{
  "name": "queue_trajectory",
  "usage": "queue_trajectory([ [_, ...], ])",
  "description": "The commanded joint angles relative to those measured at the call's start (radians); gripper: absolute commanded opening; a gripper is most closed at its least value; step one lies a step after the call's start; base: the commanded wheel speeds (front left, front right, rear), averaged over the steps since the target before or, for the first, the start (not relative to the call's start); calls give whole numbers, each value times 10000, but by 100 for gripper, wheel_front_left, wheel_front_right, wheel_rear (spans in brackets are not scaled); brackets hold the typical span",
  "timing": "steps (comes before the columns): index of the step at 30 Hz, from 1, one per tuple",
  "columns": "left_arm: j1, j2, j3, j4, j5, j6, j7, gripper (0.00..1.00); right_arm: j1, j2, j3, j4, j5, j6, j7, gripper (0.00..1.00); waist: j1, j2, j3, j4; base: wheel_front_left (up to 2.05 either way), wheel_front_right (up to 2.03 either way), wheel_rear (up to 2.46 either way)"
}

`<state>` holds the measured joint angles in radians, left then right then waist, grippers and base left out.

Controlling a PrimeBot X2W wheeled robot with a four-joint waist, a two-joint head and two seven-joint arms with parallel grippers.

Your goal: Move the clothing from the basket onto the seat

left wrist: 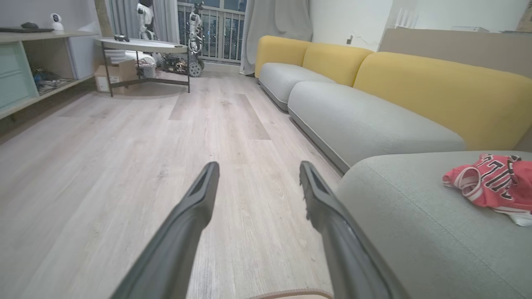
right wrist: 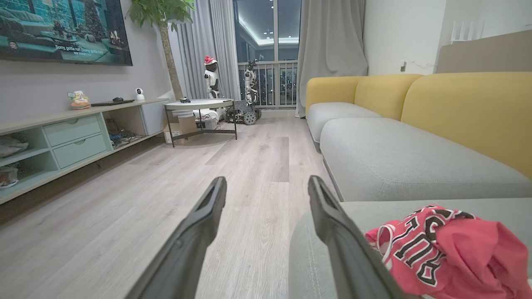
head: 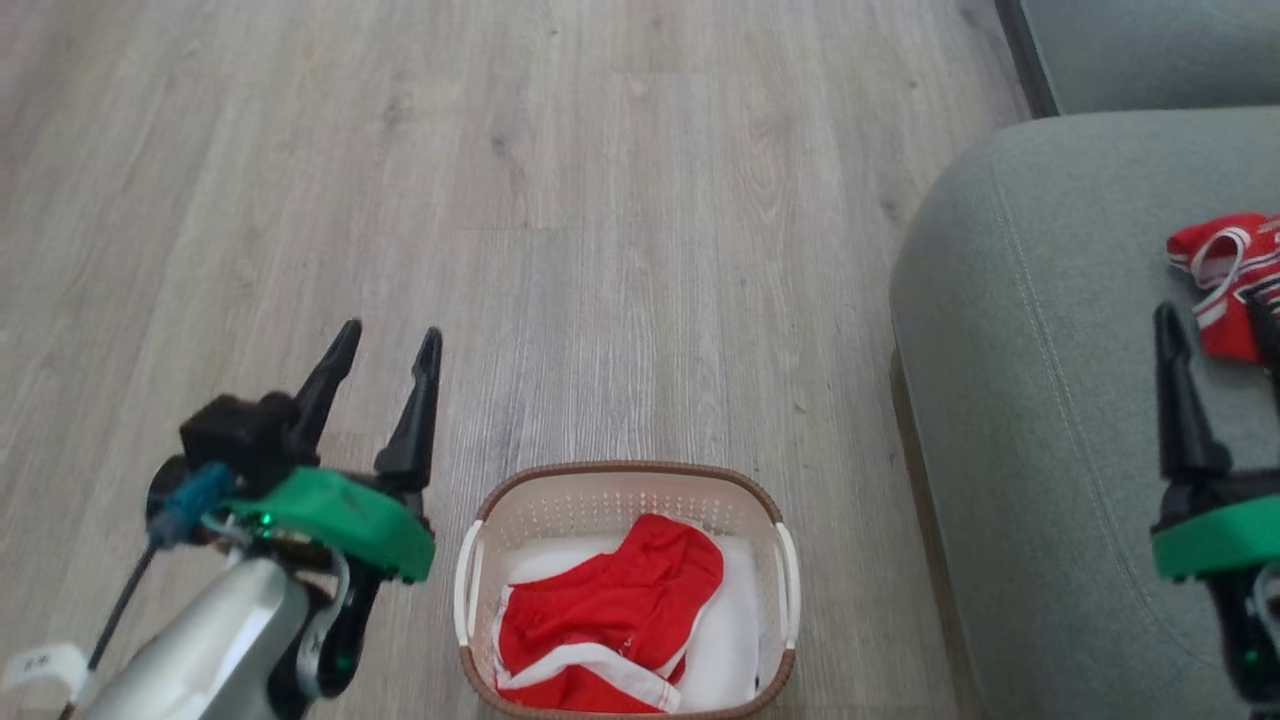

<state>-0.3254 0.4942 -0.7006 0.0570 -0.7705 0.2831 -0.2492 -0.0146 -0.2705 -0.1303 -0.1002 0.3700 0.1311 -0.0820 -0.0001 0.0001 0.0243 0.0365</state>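
Observation:
The red shorts (head: 610,620) with white trim lie crumpled in the cream basket (head: 470,590) on the floor at the bottom centre of the head view. The red jersey (head: 1225,275) with black lettering lies bunched on the grey-green seat (head: 1040,400) at the right; it also appears as the jersey (left wrist: 490,182) in the left wrist view and the jersey (right wrist: 444,253) in the right wrist view. My left gripper (head: 388,350) hovers open over the floor, left of the basket. My right gripper (head: 1215,325) is open above the seat, just in front of the jersey, holding nothing.
Wood-look floor (head: 600,200) stretches ahead. A second grey cushion (head: 1150,50) lies beyond the seat, with yellow backrests (right wrist: 465,108) along the wall. Far off stand a round table (right wrist: 199,104), a low shelf unit (right wrist: 62,137) and small robots by the window.

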Motion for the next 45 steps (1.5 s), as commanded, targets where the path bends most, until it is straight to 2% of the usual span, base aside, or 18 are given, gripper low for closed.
queue_trajectory([
  [1, -307, 301, 585, -300, 283, 44, -121, 100, -34, -86, 59, -454, -119, -4, -6, 100, 1, -1, -70, 54, 0, 0, 0],
  [9, 1045, -149, 1846, -337, 1313, 75, -124, 100, 815, 569, 341, -646, -252, -4, -489, 100, 1, -1, -311, 52, 0, 0, 0],
  [17, 2078, -520, 2858, -380, 2343, -120, -125, 100, 1117, 738, 753, -209, -267, -4, -1092, 100, 1, -1, -290, -48, 0, 0, 0],
  [21, 2422, -810, 3275, -344, 2702, -355, -125, 100, 1145, 797, 862, 75, -307, -4, -1297, 100, 1, -1, -296, -50, 0, 0, 0],
  [32, 2737, -1399, 3928, -51, 3290, -1010, -125, 100, 1028, 779, 1048, 352, -281, -4, -1429, 100, 1, -1, -357, -101, 0, 0, 0],
  [45, 2728, -1823, 4253, 223, 3643, -1446, -126, 100, 962, 766, 1136, 449, -234, -4, -1463, 100, 1, -1, -293, -160, 0, 0, 0],
])
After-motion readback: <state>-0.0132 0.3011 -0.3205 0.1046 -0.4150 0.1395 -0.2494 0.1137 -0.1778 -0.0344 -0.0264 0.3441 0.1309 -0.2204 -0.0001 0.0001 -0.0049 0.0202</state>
